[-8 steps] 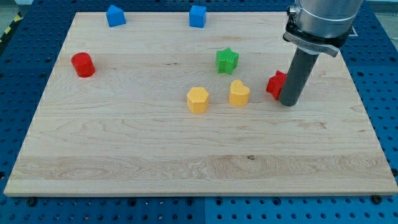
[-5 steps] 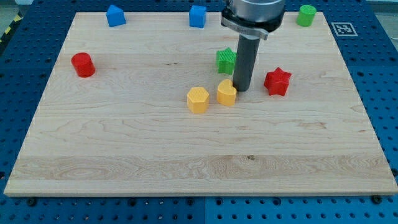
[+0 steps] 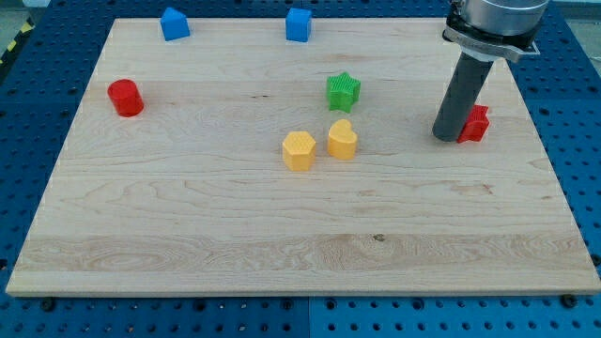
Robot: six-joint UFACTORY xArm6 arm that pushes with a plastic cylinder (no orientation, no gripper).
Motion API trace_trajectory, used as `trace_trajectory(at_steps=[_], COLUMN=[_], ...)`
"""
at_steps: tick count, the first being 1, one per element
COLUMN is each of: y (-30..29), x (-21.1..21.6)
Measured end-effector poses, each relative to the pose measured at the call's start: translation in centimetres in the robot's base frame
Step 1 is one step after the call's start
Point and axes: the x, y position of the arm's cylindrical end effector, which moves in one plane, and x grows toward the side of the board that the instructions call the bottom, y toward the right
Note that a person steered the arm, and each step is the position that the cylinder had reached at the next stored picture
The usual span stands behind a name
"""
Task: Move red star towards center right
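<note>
Red star (image 3: pixel 476 123): lies near the board's right edge, about mid-height in the view; its left part is hidden behind the rod, so only the right portion shows.
My tip (image 3: pixel 445 137): rests on the board directly at the star's left side, appearing to touch it; contact itself is masked by the rod.
End effector: a plain dark rod with no jaws; it holds nothing and only bears against the star's side.
Green star (image 3: pixel 343 91): well to the left of the tip, slightly higher in the view, standing alone.
Yellow heart-like block (image 3: pixel 342 140): below the green star, near the board's middle.
Yellow hexagonal block (image 3: pixel 299 150): just beside that block on its left, with a narrow gap between them.
Blue block, cube-like (image 3: pixel 298 24): at the top edge, above the yellow pair.
Blue block, peaked top (image 3: pixel 174 23): at the top edge, further to the view's left.
Red cylinder (image 3: pixel 125 98): at the far left of the board, well apart from all others.
Wooden board (image 3: pixel 282 235): light wood; lower half carries no blocks.
</note>
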Motion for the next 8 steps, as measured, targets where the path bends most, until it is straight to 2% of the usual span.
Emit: trace_trajectory(at_steps=[6, 7, 8], y=[3.6, 2.9, -2.9], x=[-1.7, -1.7, -1.8])
